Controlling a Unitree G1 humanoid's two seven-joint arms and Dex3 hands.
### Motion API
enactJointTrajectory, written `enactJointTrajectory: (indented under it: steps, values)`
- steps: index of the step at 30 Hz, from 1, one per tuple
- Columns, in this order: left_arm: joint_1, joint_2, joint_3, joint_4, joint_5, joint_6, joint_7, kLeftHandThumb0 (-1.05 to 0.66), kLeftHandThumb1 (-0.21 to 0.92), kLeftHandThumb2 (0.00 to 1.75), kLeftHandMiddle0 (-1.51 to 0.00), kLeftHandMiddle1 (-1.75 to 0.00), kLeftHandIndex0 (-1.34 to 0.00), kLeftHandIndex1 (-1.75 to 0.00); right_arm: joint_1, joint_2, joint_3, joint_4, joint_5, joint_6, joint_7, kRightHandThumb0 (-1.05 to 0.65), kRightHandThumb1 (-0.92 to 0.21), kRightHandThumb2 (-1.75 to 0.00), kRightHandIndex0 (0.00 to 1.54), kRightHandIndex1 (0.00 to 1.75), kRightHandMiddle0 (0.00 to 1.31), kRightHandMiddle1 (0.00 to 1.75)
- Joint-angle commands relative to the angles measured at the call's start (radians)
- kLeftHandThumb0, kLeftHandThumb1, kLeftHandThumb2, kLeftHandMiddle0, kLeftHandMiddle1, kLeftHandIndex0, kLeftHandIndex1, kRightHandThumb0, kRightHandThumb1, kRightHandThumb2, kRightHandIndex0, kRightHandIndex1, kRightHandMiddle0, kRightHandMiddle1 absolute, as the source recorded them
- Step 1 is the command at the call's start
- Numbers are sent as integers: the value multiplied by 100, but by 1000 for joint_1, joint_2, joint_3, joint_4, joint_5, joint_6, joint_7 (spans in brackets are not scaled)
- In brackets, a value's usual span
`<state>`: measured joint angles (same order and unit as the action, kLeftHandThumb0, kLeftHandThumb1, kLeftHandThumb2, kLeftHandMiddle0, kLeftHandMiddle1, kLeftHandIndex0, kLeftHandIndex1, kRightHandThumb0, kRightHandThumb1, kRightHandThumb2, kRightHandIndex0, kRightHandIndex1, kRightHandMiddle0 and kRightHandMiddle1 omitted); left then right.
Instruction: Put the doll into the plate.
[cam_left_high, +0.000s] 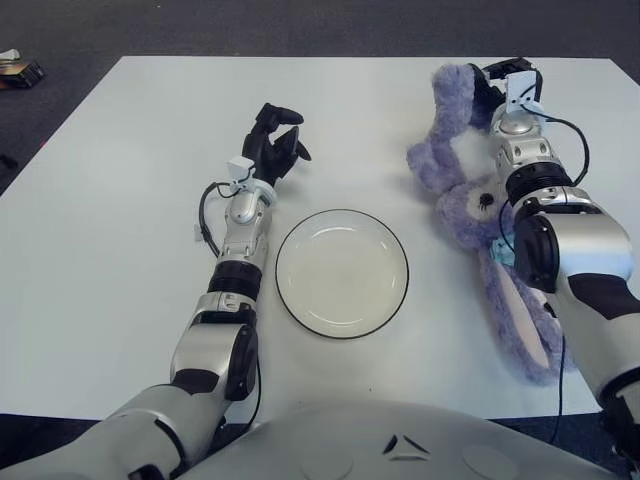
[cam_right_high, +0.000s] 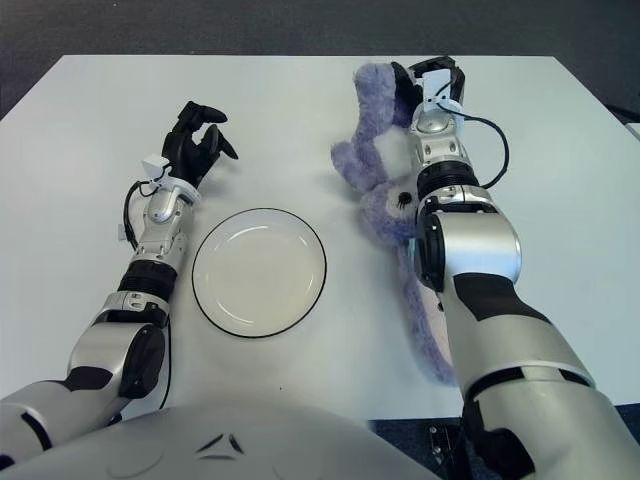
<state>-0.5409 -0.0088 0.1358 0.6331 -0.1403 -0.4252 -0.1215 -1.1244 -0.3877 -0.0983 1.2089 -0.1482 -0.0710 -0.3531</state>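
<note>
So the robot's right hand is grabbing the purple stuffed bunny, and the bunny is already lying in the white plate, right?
Not quite. The right hand only touches the purple stuffed bunny, and the bunny lies on the table to the right of the white plate, which holds nothing. The left eye view shows this. The left hand shows left of the plate.

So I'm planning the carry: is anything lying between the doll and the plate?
Nothing visible. The right robot hand touches the doll at its far end, and only bare table lies between doll and plate. The left robot hand shows beyond the plate's left side, off that path.
</note>
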Motion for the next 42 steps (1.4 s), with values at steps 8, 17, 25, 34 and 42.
enactJointTrajectory:
  steps: [8, 17, 25, 34, 42]
  values:
    - [2, -13, 3, 12, -2, -4, 17, -35, 92, 35, -82, -160, -38, -156, 85, -111, 28, -189, -35, -9, 27, -36, -92, -24, 82, 149, 50, 143]
    - [-12, -15, 10, 33, -8, -5, 12, -35, 92, 35, -82, -159, -39, -155, 279, -157, 14, -469, -59, 52, 51, -36, -92, -24, 80, 143, 49, 144]
    - [-23, -12, 11, 50, -7, -6, 11, -35, 92, 34, -82, -159, -39, -155, 433, -187, 4, -718, -145, 108, 7, -36, -92, -26, 79, 139, 48, 145]
    - [-26, -7, 1, 57, 19, -4, 27, -35, 92, 34, -83, -160, -39, -154, 559, -216, 4, -872, -286, 93, -83, -36, -92, -27, 71, 132, 46, 147]
    - [-26, -6, -2, 61, 31, -8, 35, -35, 92, 33, -84, -160, -40, -154, 690, -175, -47, -1098, -297, 208, -49, -36, -92, -28, 68, 132, 46, 147]
